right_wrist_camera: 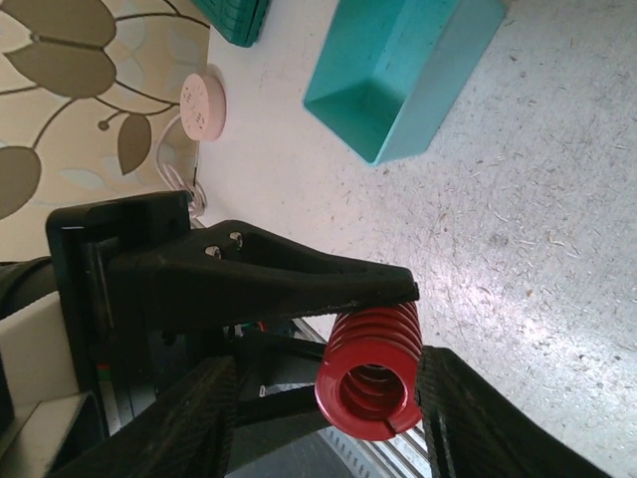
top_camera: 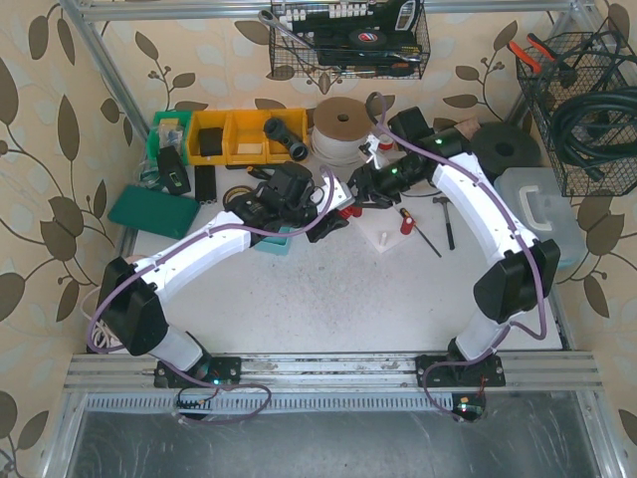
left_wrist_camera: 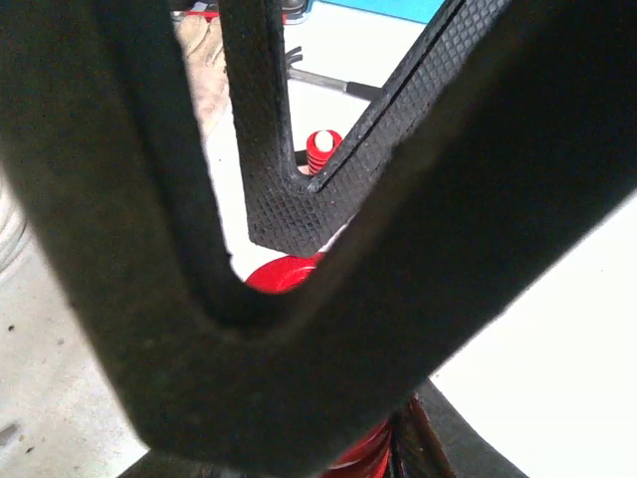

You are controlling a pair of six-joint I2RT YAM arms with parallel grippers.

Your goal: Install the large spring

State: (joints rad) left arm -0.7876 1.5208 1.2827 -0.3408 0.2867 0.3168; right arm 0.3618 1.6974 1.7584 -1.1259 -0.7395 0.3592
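Note:
The large red spring [right_wrist_camera: 373, 373] hangs in the air where the two grippers meet, above the table's back middle. My left gripper [top_camera: 336, 204] is shut on it; one of its smooth black fingers [right_wrist_camera: 299, 279] presses on the coils from above. In the left wrist view [left_wrist_camera: 338, 398] the dark fingers fill the frame, with red coils [left_wrist_camera: 363, 453] between them. My right gripper [top_camera: 360, 191] is open around the spring [right_wrist_camera: 328, 363]; its right textured finger [right_wrist_camera: 478, 418] lies against the coils and the left finger [right_wrist_camera: 189, 423] stands apart.
A teal box [top_camera: 274, 242] lies under the left arm. A small red part [top_camera: 405, 221], a screwdriver [top_camera: 428, 237] and a hammer [top_camera: 445, 214] lie right of the grippers. Yellow bins [top_camera: 234, 134], a tape roll [top_camera: 338, 124] and a green case [top_camera: 154, 209] stand behind.

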